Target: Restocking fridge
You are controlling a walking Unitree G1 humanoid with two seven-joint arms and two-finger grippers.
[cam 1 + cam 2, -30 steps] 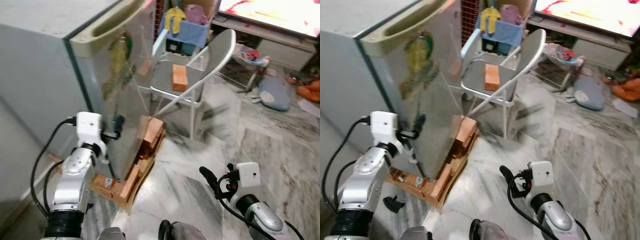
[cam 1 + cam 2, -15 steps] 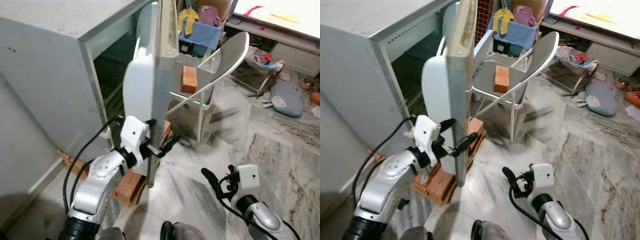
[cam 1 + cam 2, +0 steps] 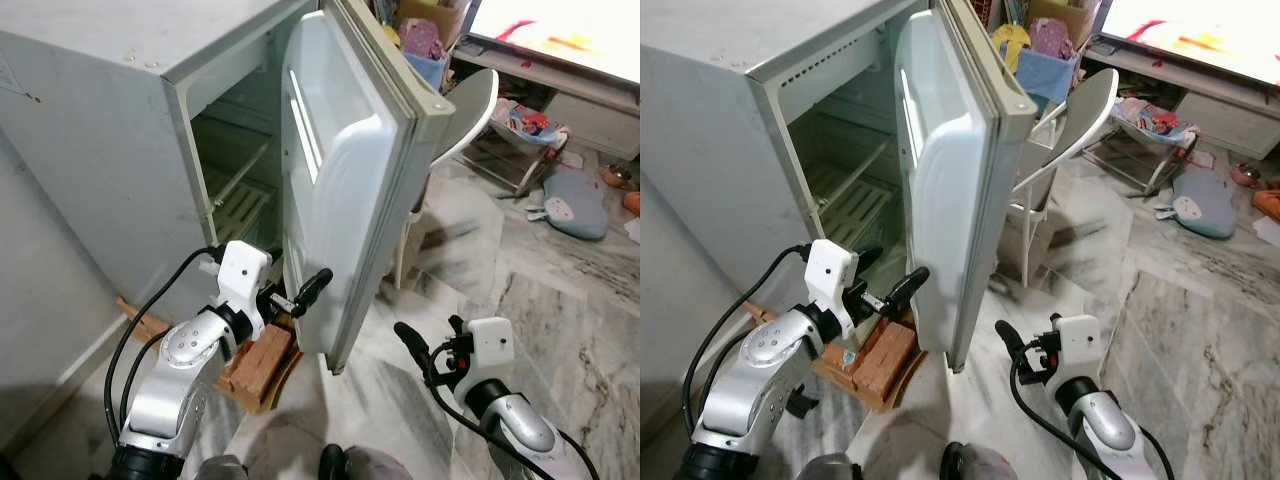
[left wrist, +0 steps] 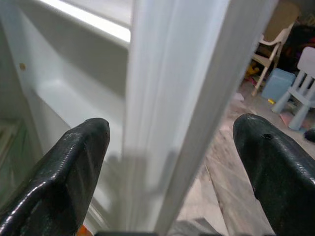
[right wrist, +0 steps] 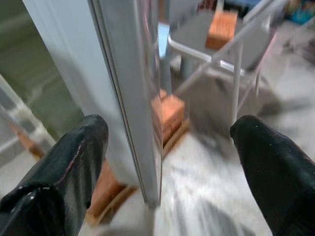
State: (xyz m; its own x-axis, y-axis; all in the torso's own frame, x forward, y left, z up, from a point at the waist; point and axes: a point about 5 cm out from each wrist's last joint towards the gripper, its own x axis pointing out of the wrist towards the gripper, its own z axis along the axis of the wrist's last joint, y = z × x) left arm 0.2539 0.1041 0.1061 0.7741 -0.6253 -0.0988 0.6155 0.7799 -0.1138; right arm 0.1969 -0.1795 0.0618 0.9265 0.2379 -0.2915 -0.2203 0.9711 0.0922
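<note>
Swung well open since half a second ago, the fridge door (image 3: 345,190) now stands out from the grey fridge (image 3: 110,130), exposing wire shelves (image 3: 240,195) inside. At the door's lower edge the left tool (image 3: 305,290) is spread, one black finger on the white inner liner side and the other toward the outer edge; from the wrist view the door's edge runs between the fingers (image 4: 74,162) without visible contact. Nearer the robot, over the floor, the right tool (image 3: 412,345) hangs released, its fingers (image 5: 64,167) wide apart and holding nothing. Stacked bricks (image 3: 262,358) prop the fridge at its front corner. Marble floor (image 3: 540,290) spreads to the right of the door, open as far as a white folding chair (image 3: 470,105) just behind the door, with a brick (image 5: 222,28) on its seat. Toys and a blue cushion (image 3: 575,195) lie along the far edge of the floor, below a low TV unit (image 3: 560,75).
</note>
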